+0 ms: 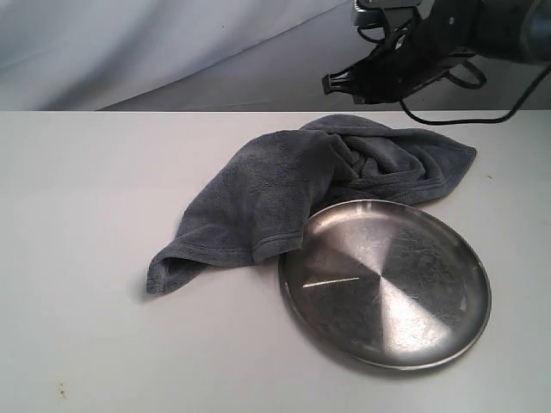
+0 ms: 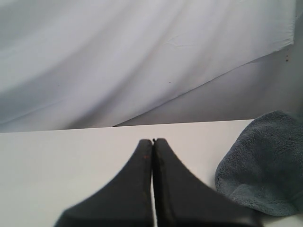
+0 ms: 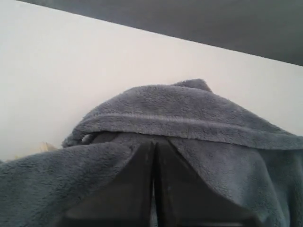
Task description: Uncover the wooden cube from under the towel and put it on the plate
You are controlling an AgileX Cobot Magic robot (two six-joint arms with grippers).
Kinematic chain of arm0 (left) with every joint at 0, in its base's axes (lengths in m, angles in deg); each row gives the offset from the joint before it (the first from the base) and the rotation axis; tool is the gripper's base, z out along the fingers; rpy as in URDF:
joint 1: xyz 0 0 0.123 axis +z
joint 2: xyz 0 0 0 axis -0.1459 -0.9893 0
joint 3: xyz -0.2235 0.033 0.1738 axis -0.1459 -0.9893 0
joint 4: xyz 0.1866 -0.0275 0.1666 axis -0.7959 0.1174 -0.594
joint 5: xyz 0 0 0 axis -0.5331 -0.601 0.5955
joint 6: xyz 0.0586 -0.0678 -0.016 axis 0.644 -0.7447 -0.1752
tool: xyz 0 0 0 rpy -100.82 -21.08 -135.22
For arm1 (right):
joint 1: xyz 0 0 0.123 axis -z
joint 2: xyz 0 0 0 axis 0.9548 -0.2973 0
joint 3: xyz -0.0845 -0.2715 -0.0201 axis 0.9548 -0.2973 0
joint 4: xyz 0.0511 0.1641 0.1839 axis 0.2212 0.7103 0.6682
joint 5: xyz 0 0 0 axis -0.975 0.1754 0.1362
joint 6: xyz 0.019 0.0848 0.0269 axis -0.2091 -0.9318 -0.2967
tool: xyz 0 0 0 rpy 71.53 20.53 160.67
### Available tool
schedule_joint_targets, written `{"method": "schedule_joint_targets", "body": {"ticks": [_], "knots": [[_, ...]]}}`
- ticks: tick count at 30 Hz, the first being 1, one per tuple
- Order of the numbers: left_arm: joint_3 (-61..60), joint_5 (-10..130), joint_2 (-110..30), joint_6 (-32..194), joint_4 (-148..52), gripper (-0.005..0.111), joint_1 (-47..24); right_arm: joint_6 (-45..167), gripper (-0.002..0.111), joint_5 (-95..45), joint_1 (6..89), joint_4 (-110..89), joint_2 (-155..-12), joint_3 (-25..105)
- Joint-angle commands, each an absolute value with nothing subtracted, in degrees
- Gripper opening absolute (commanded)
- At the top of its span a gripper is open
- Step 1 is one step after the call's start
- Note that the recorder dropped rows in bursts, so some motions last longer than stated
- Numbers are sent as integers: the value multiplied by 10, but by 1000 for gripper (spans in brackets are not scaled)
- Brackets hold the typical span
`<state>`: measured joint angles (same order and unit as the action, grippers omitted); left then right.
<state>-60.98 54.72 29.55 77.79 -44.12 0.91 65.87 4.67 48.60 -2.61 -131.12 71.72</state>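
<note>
The dark grey-blue towel (image 1: 258, 198) lies bunched on the white table, and one edge touches the silver plate's (image 1: 387, 284) far-left rim. The plate holds nothing. The wooden cube is hidden in the exterior view. My right gripper (image 1: 336, 83) hangs shut in the air above the towel's far side, holding nothing. In the right wrist view its tips (image 3: 154, 143) are pressed together over folds of the towel (image 3: 189, 118). A small pale sliver (image 3: 44, 147) shows at a fold's edge; I cannot tell what it is. The left gripper (image 2: 153, 140) is shut and empty over bare table, beside a towel corner (image 2: 265, 161).
White table (image 1: 86, 215) stretches to the left of the towel and in front of it. A grey-white cloth backdrop (image 1: 129, 43) hangs behind the table. The right arm's black cable (image 1: 465, 116) loops above the table's far right edge.
</note>
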Motion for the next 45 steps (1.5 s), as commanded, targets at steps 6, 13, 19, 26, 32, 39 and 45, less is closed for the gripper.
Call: {"method": "schedule_joint_targets", "body": {"ticks": [6, 13, 19, 26, 32, 39, 45], "knots": [[-612, 553, 298, 776, -440, 0, 10, 694, 0, 103, 420, -21, -1334, 753], [-612, 553, 298, 776, -440, 0, 10, 691, 0, 121, 373, -21, -1334, 753], [-612, 553, 298, 776, -440, 0, 10, 679, 0, 193, 373, -30, -1332, 753], [-612, 553, 298, 776, -440, 0, 10, 679, 0, 211, 373, -30, -1308, 753], [-612, 553, 298, 776, -440, 0, 10, 678, 36, 244, 373, -28, -1274, 753], [-612, 553, 298, 776, -440, 0, 10, 679, 64, 234, 373, -84, -1294, 753], [-612, 553, 298, 776, -440, 0, 10, 679, 63, 206, 373, -120, -1328, 753]]}}
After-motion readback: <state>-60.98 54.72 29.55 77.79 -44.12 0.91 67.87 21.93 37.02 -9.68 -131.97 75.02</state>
